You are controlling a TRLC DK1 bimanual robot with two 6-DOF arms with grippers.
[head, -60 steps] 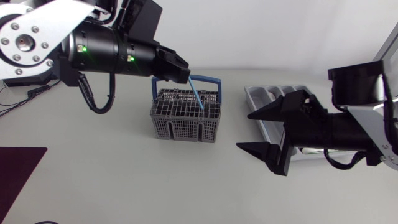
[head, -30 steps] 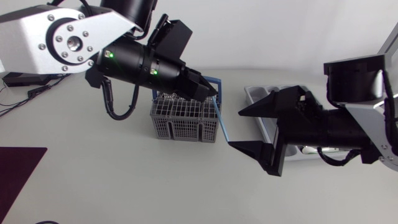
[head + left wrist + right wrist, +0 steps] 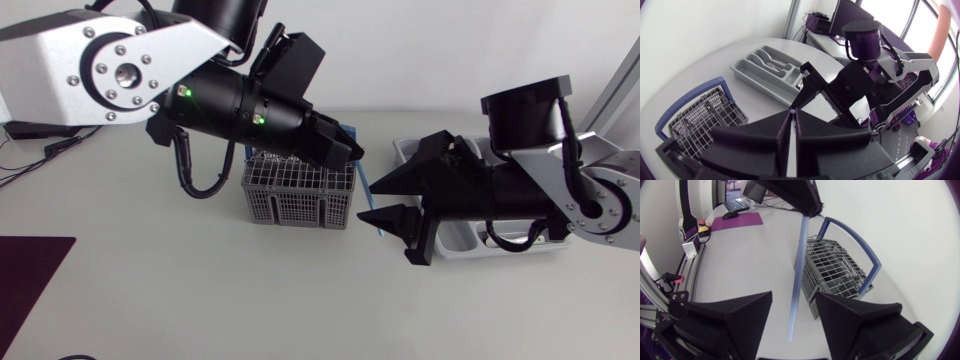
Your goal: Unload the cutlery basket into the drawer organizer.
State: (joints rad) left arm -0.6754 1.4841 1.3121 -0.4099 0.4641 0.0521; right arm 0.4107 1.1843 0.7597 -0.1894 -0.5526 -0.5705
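Observation:
The grey wire cutlery basket (image 3: 297, 195) with a blue handle stands mid-table. My left gripper (image 3: 350, 152) hangs over the basket's right end, shut on a long light blue cutlery piece (image 3: 360, 192) that slants down to the right. In the left wrist view the piece's tip (image 3: 791, 111) pokes out between the closed fingers (image 3: 782, 132). My right gripper (image 3: 372, 200) is open around the piece's lower end. In the right wrist view the blue piece (image 3: 797, 280) passes between its fingers (image 3: 740, 315) with a gap on each side. The grey drawer organizer (image 3: 404, 150) lies behind the right arm, mostly hidden.
A dark purple mat (image 3: 25, 275) lies at the table's front left corner. In the left wrist view the organizer (image 3: 747, 67) holds a piece of cutlery in one compartment. The basket (image 3: 835, 270) stands just past the right gripper.
My left arm has lifted the blue piece out of the basket and swung it right. The right gripper has moved left around its lower end, its fingers narrowing.

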